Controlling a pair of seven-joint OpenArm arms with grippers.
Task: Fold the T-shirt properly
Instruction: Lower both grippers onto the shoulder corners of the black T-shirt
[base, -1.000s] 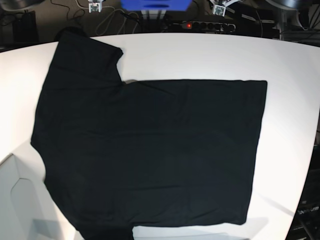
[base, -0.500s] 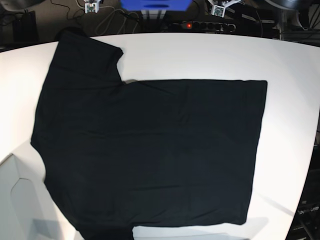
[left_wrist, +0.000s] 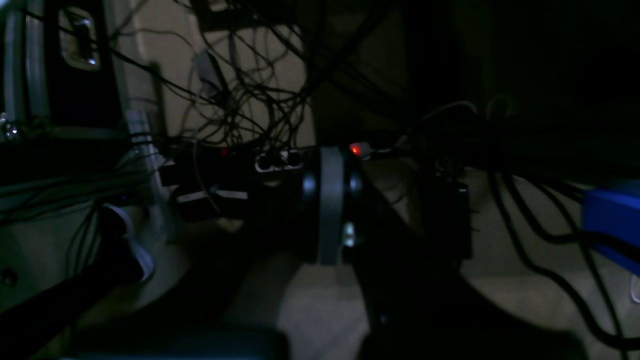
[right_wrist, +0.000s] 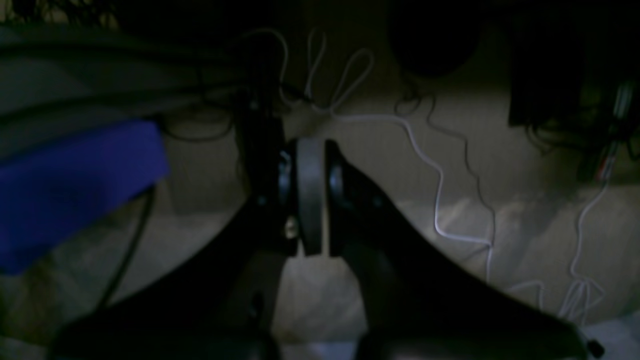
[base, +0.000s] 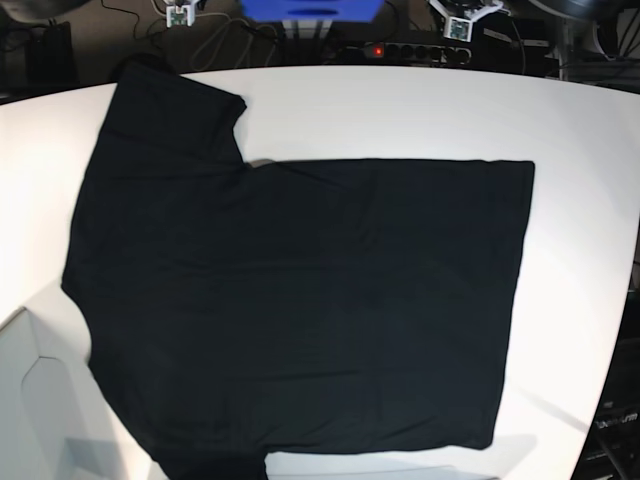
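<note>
The black T-shirt (base: 300, 300) lies spread flat, plain side up, on the white table (base: 580, 200). One sleeve points to the back left and its hem is to the right. Its lower left part runs off the frame's bottom edge. Both grippers hang beyond the table's far edge, away from the cloth. My left gripper (base: 460, 25) shows in its wrist view (left_wrist: 330, 205) with the fingers pressed together on nothing. My right gripper (base: 178, 12) is likewise shut and empty in its own view (right_wrist: 310, 195).
Behind the table stand a blue box (base: 310, 10) and a power strip (base: 400, 48) with a red light, among tangled cables. The wrist views look at that floor clutter: the blue box (right_wrist: 75, 190), a white cable (right_wrist: 435, 165), and the power strip (left_wrist: 280, 160).
The two grippers at the top edge have each drifted slightly outward. The T-shirt has not moved.
</note>
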